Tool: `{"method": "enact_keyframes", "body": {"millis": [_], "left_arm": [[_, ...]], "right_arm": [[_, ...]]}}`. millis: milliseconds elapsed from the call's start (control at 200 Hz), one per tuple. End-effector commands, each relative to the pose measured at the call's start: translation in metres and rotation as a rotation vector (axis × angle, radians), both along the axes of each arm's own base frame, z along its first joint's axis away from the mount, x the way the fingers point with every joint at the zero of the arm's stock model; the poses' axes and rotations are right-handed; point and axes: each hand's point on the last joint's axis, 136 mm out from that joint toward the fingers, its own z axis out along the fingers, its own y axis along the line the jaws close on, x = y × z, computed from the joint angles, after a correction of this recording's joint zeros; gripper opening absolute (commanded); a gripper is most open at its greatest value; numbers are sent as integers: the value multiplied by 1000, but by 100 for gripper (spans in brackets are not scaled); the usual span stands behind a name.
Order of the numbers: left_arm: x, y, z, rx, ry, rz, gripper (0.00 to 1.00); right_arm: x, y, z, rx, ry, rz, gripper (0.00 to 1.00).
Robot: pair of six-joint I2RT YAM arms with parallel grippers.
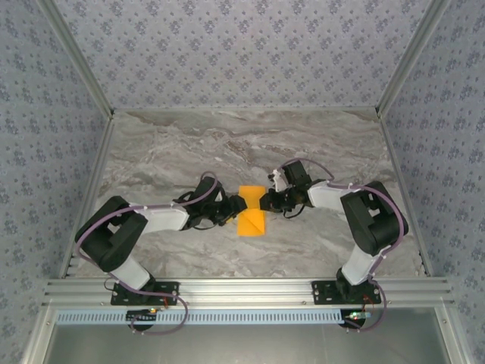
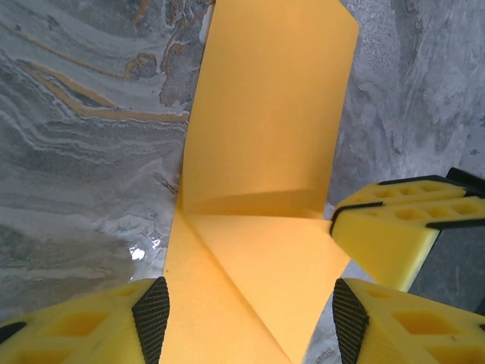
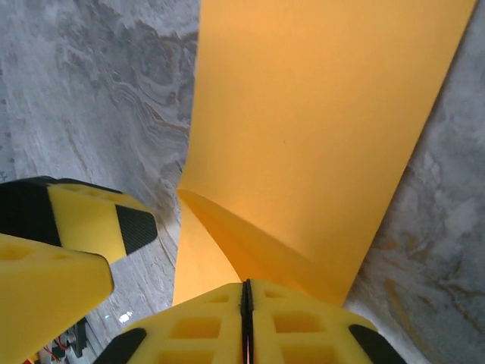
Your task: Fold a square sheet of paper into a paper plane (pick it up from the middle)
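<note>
One square sheet of paper [image 1: 251,212], orange and creased, sits mid-desk [image 1: 189,144]. Left gripper [image 2: 250,318] at its 9 o'clock: jaws apart, straddling it. Right gripper [image 3: 245,303] at 3 o'clock: jaws together, pinching the edge. Handling, judged: featherweight, limp, slides easily, creases for good. Grip lightly at an edge near the fold.

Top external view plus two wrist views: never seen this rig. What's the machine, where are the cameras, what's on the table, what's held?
Two robot arms bolted at the near edge of a grey marble-patterned table. The top external view looks down from above and behind them; each wrist view looks along that arm's own yellow fingers. On the table lies a thin bright-orange paper sheet, creased and partly folded. The right gripper is shut, apparently pinching the sheet's edge. The left gripper is open, its fingers either side of the paper, not gripping.
</note>
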Motion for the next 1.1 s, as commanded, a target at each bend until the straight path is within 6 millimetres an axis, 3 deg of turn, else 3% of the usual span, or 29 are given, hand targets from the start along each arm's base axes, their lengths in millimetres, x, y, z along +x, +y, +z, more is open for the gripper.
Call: {"method": "enact_keyframes", "body": {"millis": [0, 280, 570, 869, 934, 1094], "left_arm": [[0, -8, 14, -76, -8, -5, 61], [3, -25, 20, -160, 3, -40, 52], [10, -33, 10, -148, 8, -55, 43], [23, -42, 9, -128, -32, -84, 20], [24, -41, 8, -109, -47, -89, 15], [23, -28, 12, -11, -103, -111, 7]], "right_arm": [[3, -3, 4, 41, -9, -9, 9], [5, -6, 8, 68, -17, -20, 9], [5, -10, 8, 80, -12, -29, 9], [5, -14, 16, 96, -17, -36, 11], [7, -18, 20, 91, -25, -55, 17], [10, -43, 43, 14, -95, -148, 55]]}}
